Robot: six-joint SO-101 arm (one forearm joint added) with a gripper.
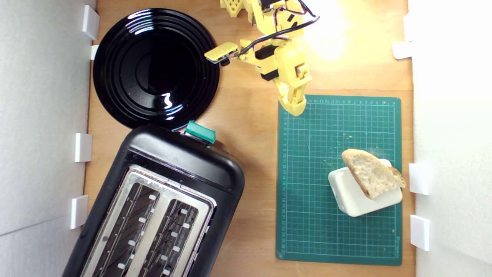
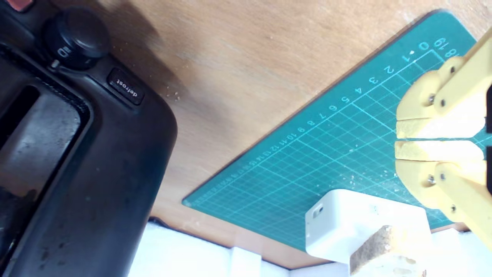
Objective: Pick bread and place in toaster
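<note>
The bread (image 1: 372, 173) is a half-oval slice with a brown crust. It leans on a cream plastic box (image 1: 355, 198) at the exterior view's right side of the green cutting mat (image 1: 315, 200). The wrist view shows the bread's crust edge (image 2: 378, 246) in front of the box (image 2: 346, 227). The black toaster (image 1: 157, 204) with two slots, a silver top and a teal lever knob (image 1: 200, 131) stands at the lower left of the exterior view. My yellow gripper (image 1: 296, 109) hovers over the mat's far corner, well away from the bread. Its jaws are shut with nothing between them (image 2: 398, 138).
A round glossy black plate (image 1: 155, 67) lies beyond the toaster at the exterior view's upper left. White walls with small white brackets (image 1: 419, 177) border the wooden table on both sides. Crumbs dot the mat. Bare wood runs between toaster and mat.
</note>
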